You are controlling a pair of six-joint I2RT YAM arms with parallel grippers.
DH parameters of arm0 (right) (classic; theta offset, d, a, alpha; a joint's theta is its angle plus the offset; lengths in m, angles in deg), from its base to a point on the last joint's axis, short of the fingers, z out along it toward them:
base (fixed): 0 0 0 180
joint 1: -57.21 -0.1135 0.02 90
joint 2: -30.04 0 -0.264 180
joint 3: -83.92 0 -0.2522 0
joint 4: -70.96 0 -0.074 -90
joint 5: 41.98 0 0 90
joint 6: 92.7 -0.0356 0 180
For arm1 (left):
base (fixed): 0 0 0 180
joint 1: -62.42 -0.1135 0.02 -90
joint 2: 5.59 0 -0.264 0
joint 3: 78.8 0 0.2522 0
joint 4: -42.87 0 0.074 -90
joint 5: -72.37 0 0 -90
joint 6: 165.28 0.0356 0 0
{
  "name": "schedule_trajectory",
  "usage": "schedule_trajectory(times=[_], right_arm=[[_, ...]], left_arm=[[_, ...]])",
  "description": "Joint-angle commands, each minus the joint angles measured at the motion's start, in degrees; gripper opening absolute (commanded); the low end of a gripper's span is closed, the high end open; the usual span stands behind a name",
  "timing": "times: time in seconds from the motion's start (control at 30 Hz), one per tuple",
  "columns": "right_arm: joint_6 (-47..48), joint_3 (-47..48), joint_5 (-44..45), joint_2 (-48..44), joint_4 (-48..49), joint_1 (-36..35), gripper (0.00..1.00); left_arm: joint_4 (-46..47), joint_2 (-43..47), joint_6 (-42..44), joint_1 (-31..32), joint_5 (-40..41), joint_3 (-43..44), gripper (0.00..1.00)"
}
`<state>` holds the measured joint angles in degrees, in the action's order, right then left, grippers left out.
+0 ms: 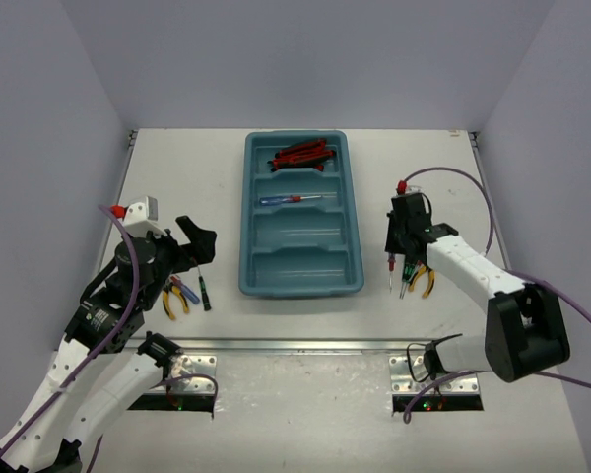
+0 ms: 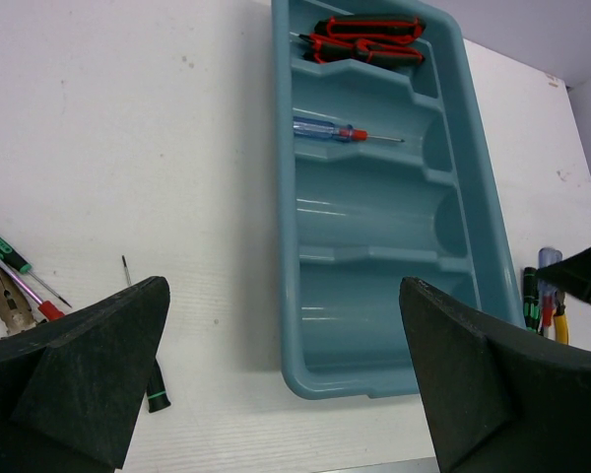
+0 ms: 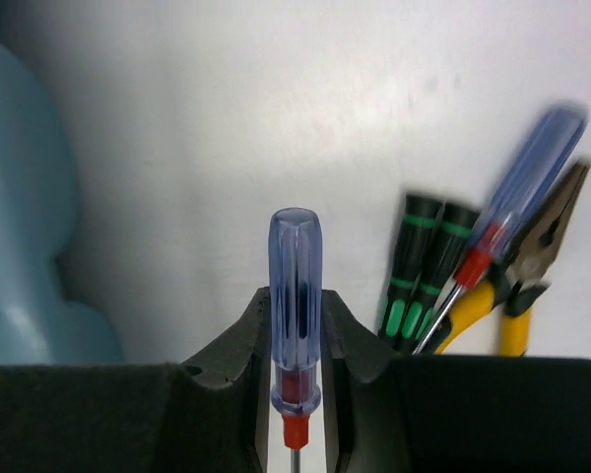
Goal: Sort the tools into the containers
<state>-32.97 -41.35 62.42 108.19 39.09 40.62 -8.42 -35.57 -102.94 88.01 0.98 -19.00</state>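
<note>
Right gripper clamped a blue-handled screwdriver near its red collar, handle pointing outward, at 4 o'clock of the tray. Just beside it lay two black-green screwdrivers, a second blue screwdriver and yellow pliers. Left gripper stood wide apart and empty, at 8 o'clock of the tray. Utility knives lay in the 12 o'clock compartment, and a blue-red screwdriver lay in the next.

Bright, even light, soft shadows; right wrist view's far screwdriver is blurred.
</note>
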Motion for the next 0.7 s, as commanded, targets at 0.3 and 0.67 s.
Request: schedule_trajectory(times=[0.3,0.67], right_arm=[[48.3,29.0,-36.4,11.0,19.9,-5.9,0.09],[70.0,58.3,-46.1,40.5,8.7,-10.3,0.15]], left_arm=[[1.9,-0.3,0.1,0.2,0.8,0.1,1.00],[1.9,0.9,-0.2,0.2,1.3,0.0,1.00]])
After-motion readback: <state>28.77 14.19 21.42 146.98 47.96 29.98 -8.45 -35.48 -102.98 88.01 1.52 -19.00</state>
